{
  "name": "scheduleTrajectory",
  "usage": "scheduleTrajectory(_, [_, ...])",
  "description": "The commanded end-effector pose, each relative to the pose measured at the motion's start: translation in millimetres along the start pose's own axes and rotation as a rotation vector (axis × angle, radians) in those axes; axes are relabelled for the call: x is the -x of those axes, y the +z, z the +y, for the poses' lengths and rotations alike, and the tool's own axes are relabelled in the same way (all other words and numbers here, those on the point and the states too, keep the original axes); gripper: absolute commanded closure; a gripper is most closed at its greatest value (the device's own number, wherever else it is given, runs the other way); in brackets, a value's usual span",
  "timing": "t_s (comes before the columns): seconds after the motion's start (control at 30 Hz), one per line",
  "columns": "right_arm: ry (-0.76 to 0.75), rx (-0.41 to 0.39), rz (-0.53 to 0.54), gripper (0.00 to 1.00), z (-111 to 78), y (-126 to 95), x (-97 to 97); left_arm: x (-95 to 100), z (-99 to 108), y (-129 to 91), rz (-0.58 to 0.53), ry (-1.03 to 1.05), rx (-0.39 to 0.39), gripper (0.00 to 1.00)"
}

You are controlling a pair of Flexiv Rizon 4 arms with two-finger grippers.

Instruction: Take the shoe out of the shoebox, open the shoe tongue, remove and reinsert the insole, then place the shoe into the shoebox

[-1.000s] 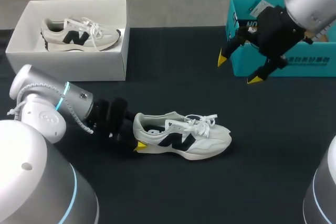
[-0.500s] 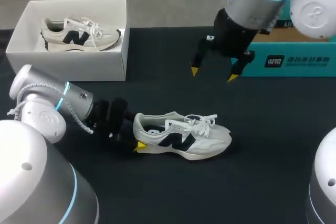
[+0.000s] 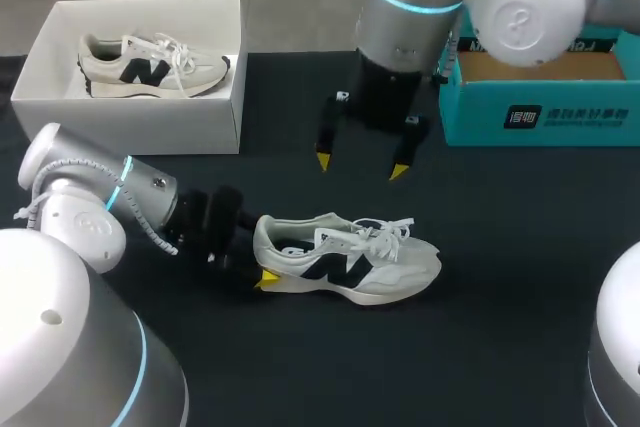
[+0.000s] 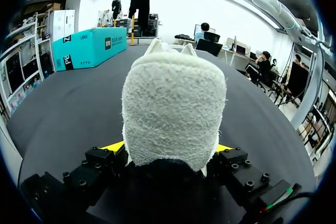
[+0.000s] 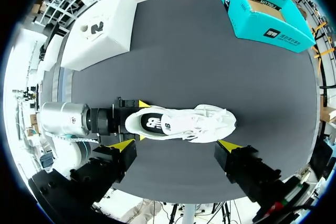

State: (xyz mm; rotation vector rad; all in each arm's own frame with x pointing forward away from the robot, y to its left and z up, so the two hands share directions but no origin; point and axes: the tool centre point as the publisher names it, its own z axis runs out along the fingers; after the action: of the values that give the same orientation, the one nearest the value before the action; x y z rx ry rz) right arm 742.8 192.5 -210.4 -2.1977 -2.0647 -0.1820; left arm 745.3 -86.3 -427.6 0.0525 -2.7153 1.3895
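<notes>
White shoe (image 3: 350,262) upright on its sole, well apart from white shoebox (image 3: 130,122)

The shoe (image 3: 345,265) has a nubby, suede-like heel, smoother cloth sides and cord laces. The table (image 3: 520,277) is matt black, perhaps cloth. The white box (image 3: 150,122) and teal box (image 3: 540,119) look like matt card.

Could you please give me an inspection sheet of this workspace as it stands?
Surface: black table.
Job's things: shoe upright on its sole, mid-table; white shoebox at far left holds a second shoe.
Clutter: open teal box at far right.
Hands: left hand shut on the shoe's heel; right hand open, above the table beyond the shoe.
Cables: coiled white cable behind the left hand.
Surroundings: desks, shelves and people.
</notes>
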Motion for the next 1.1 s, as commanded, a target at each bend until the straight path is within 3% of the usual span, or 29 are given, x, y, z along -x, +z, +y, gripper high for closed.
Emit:
scheduleTrajectory(0.03, [0.045, 0.034, -0.02, 0.0, -13.8, 14, -2.3, -0.6, 1, 1, 0.001, 0.0, 0.002, 1.0])
scheduleTrajectory(0.5, [0.045, 0.034, -0.02, 0.0, -13.8, 14, -2.3, -0.6, 1, 1, 0.001, 0.0, 0.002, 1.0])
scheduleTrajectory(0.6, [0.005, 0.062, -0.122, 0.0, -8.6, 31, -15.5, -0.6, 1, 1, 0.001, 0.0, 0.002, 1.0])
scheduleTrajectory(0.83, [0.02, 0.095, -0.149, 0.0, -10.8, 56, -19.4, -0.6, 1, 1, 0.001, 0.0, 0.002, 1.0])
scheduleTrajectory(1.1, [0.047, 0.052, -0.181, 0.0, -10.7, 90, -19.1, -0.6, 1, 1, 0.001, 0.0, 0.002, 1.0])
